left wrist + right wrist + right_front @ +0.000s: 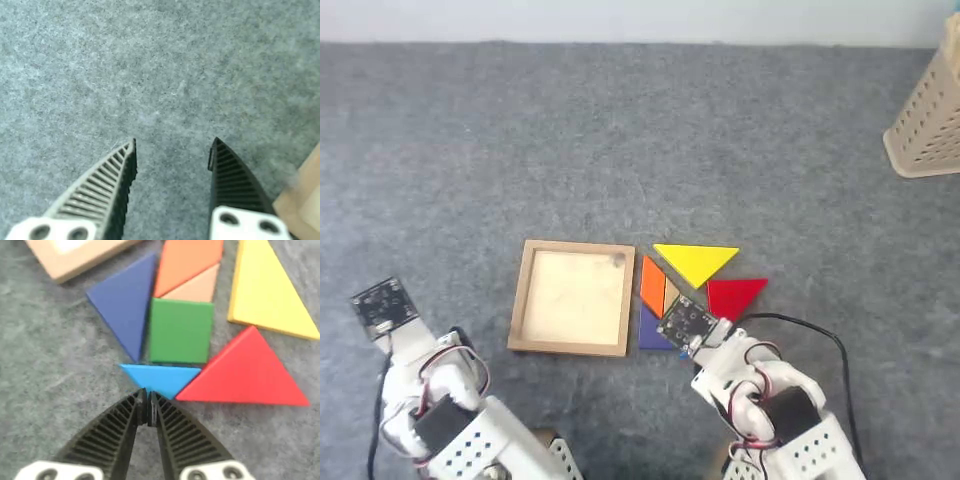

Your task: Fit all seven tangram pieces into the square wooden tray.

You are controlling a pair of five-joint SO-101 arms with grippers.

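7 flat pieces (180, 330) lie beside wooden tray (518, 295).

My right gripper (148, 396) is closed tip to tip with nothing between, right at the near point of the light blue triangle (160, 377). Just past it lies the green square (181, 330), flanked by the dark blue triangle (125, 300) and the red triangle (245, 372) (whose corner meets the light blue one). Farther out sit the orange parallelogram (187, 260), the peach triangle (197, 287), the yellow triangle (265, 290) and a corner of the wooden tray (75, 262), all on grey carpet (45, 370).
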